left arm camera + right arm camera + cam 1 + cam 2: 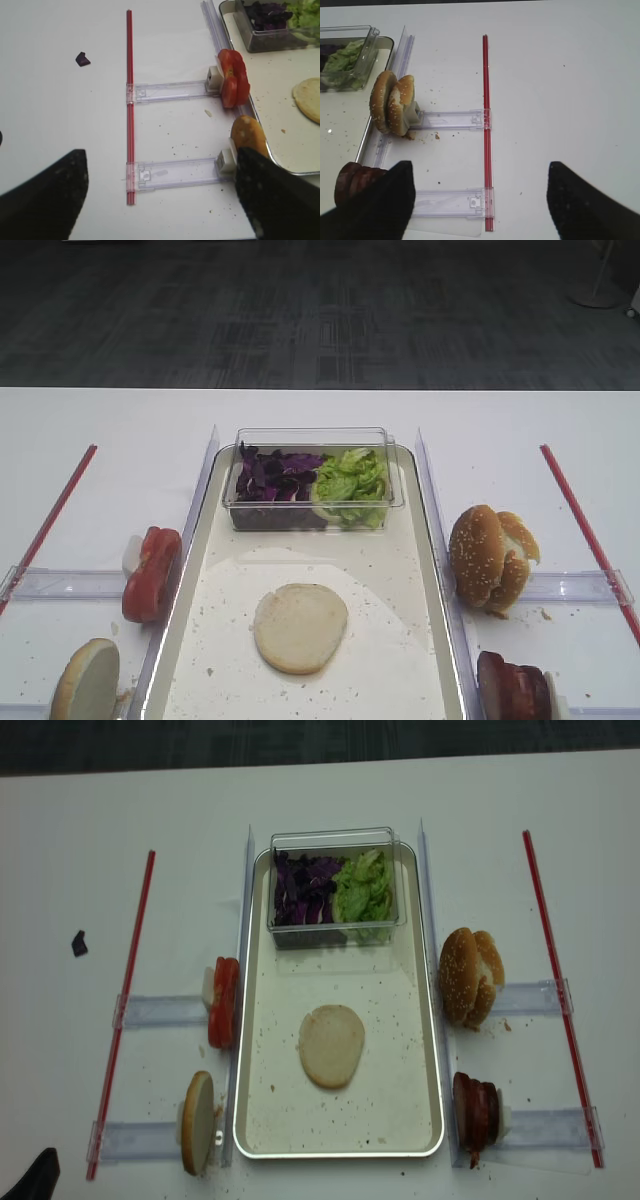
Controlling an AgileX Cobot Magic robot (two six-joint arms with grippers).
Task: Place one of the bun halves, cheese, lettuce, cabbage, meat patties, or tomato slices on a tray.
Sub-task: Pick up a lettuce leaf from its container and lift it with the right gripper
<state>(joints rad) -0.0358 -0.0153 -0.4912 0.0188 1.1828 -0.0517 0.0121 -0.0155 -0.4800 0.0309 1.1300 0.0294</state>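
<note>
With one pale flat bun half already lying centre-low on the crumb-flecked cream tray, the right gripper, jaws apart and empty, should reach lower left for the dark reddish-brown meat patties and grip one squarely.

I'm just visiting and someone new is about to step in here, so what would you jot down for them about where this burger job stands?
Both end effectors, left and right, open, empty, off the tray.
On tray: one pale bun half; box with cabbage and lettuce.
Left of tray: tomato slices, another bun half.
Right: sesame buns, patties.
Done: a bun half lies on the tray. Left: the rest of the burger.
</note>
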